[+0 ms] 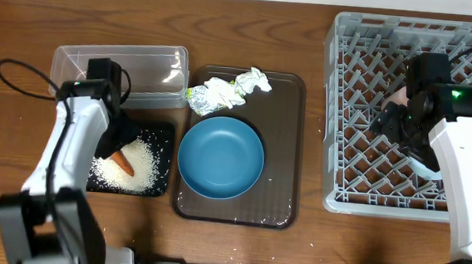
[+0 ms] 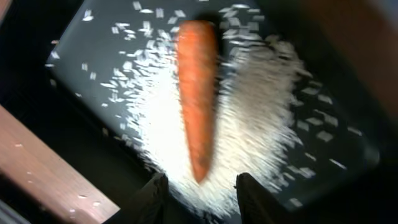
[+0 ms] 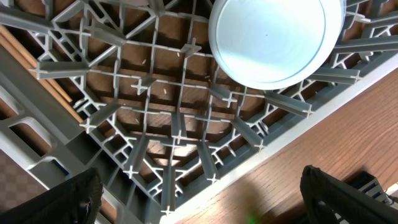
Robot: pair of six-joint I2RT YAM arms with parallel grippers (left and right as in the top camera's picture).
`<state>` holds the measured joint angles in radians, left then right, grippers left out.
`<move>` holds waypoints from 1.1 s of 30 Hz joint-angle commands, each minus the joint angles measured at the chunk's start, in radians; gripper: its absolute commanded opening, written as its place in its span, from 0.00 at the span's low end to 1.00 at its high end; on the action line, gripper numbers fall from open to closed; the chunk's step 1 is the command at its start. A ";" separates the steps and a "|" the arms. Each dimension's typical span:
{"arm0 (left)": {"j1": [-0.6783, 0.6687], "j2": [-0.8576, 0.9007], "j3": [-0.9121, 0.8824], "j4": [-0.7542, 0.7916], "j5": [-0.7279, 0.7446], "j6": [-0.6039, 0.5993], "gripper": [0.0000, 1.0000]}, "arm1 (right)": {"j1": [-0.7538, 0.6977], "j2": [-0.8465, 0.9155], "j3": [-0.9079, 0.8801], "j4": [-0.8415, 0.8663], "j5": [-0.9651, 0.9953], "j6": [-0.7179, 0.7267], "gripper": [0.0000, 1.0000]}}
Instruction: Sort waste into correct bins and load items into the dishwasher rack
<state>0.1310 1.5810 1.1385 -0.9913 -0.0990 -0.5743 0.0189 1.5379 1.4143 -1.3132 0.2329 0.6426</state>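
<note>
Lying on the rice (image 2: 249, 124), the carrot (image 2: 196, 93) points its thin tip toward the left gripper (image 2: 202, 194), whose jaws are parted and grasp nothing. The right gripper (image 3: 202, 199) gapes wide, empty.

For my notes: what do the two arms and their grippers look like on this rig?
The left arm and right arm have white shell links joined by black joint housings. A thin black cable loops out beside the left arm, and a small green light glows on the right one. The left gripper and right gripper have matte black fingers.
</note>
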 commanded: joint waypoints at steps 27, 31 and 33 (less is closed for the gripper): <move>-0.125 -0.362 0.049 -0.016 0.537 0.215 0.80 | -0.005 -0.003 0.011 0.000 0.010 -0.004 0.99; -0.262 -0.294 0.043 -0.023 0.533 0.214 0.56 | -0.005 -0.003 0.011 0.000 0.010 -0.004 0.99; -0.331 -0.249 0.043 -0.012 0.510 0.200 0.40 | -0.005 -0.003 0.011 0.000 0.010 -0.004 0.99</move>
<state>-0.1265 1.2835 1.1740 -1.0069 0.4084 -0.3882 0.0189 1.5379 1.4143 -1.3136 0.2329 0.6430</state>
